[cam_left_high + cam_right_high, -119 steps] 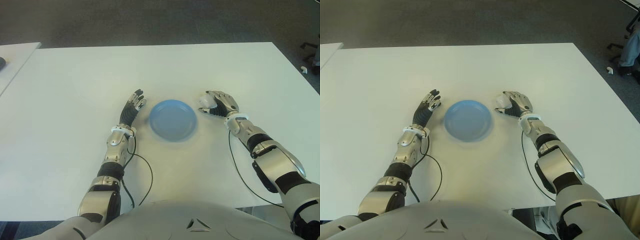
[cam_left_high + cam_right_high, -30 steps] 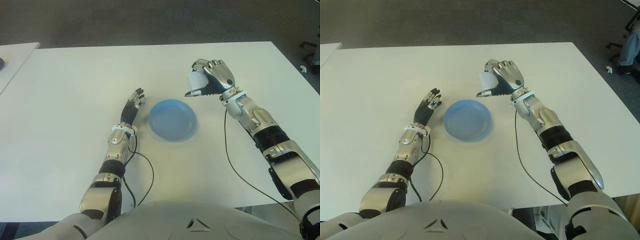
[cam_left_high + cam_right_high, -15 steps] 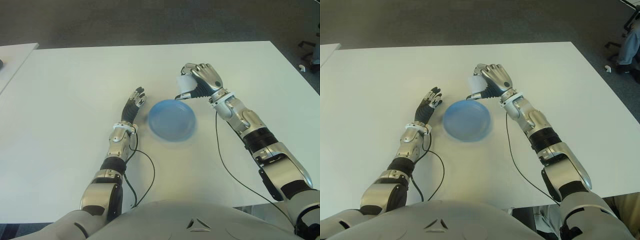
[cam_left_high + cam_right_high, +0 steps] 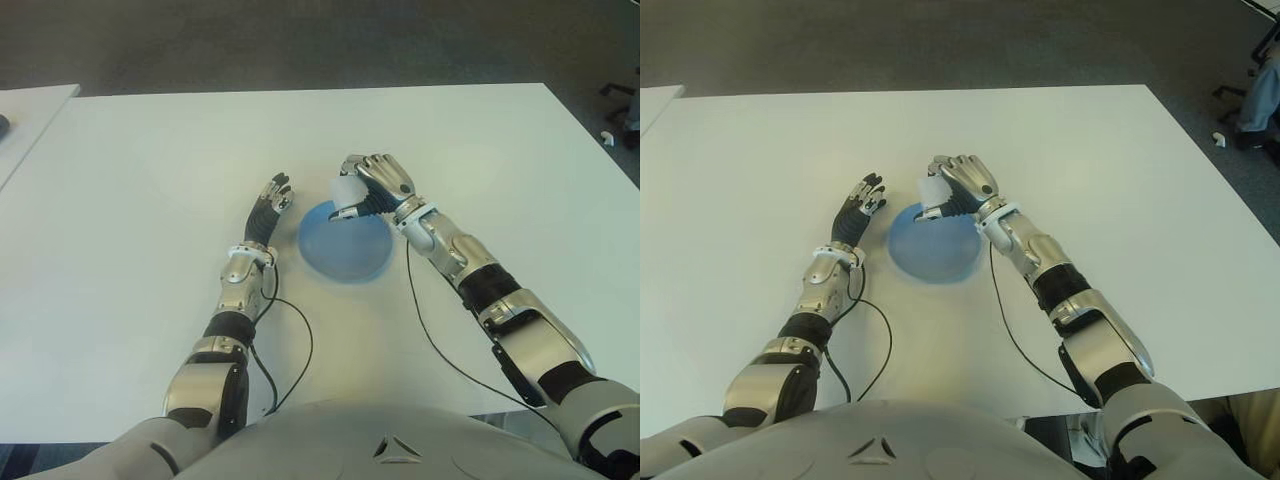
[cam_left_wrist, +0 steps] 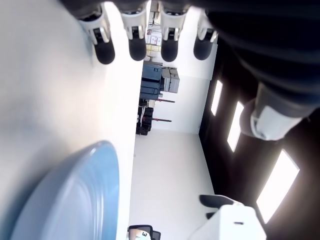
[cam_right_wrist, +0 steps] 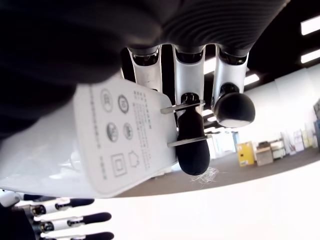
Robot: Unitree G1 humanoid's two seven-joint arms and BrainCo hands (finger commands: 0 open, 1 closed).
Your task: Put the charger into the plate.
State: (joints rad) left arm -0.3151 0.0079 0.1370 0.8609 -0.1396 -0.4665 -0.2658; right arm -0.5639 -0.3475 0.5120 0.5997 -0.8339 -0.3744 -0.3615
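White charger (image 4: 345,191) pinched in right hand (image 4: 375,186) fingers above blue plate (image 4: 345,250), left hand (image 4: 268,209) fingers spread beside it

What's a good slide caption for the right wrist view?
Right hand gripping the white charger, metal prongs facing out.

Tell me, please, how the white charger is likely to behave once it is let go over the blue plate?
Gripped in the right robot hand, the charger looks rigid, probably light. Its metal prongs could make it tip. The plate looks smooth, so it may slide.
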